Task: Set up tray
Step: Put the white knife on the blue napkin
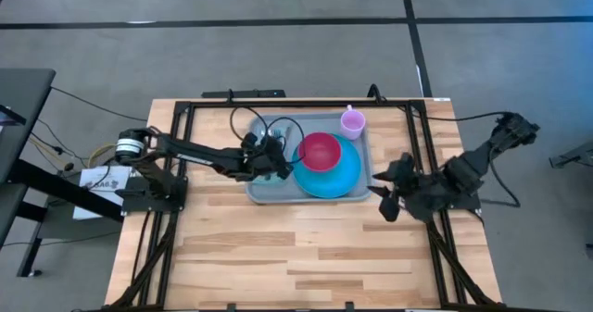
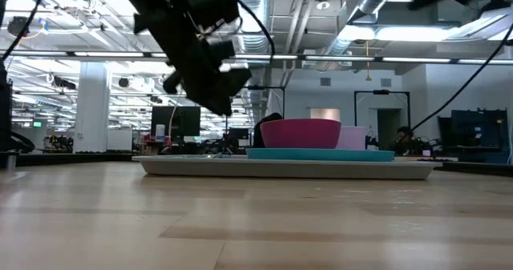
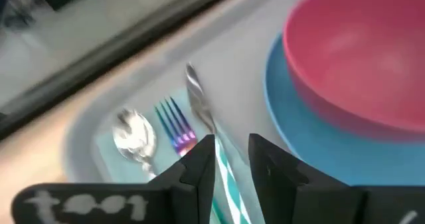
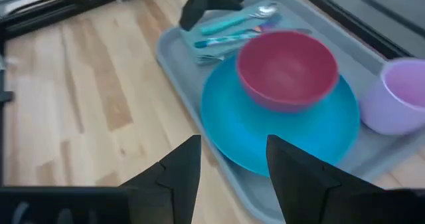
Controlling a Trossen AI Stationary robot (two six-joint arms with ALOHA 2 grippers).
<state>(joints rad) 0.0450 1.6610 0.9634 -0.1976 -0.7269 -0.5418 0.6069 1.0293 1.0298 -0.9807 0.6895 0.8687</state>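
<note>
tray (image 1: 264, 190) mid-table, we see plate (image 1: 335, 171), bowl (image 1: 319, 151), cup (image 1: 352, 121), cutlery (image 4: 232, 21) on it | L gripper (image 1: 274, 160) over tray's left end, jaws part-apart, empty | R gripper (image 1: 387, 195) just off tray's right edge, jaws part-apart

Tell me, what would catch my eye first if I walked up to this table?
Probably the bright colours: a round pink bowl sitting on a round bright-blue plate, on a flat grey-blue plastic tray at the far middle of the wooden table, with a small lilac cup in the tray's far right corner. The left gripper hovers over the cutlery at the tray's left end, while the right gripper waits open just off the tray's right side.
</note>
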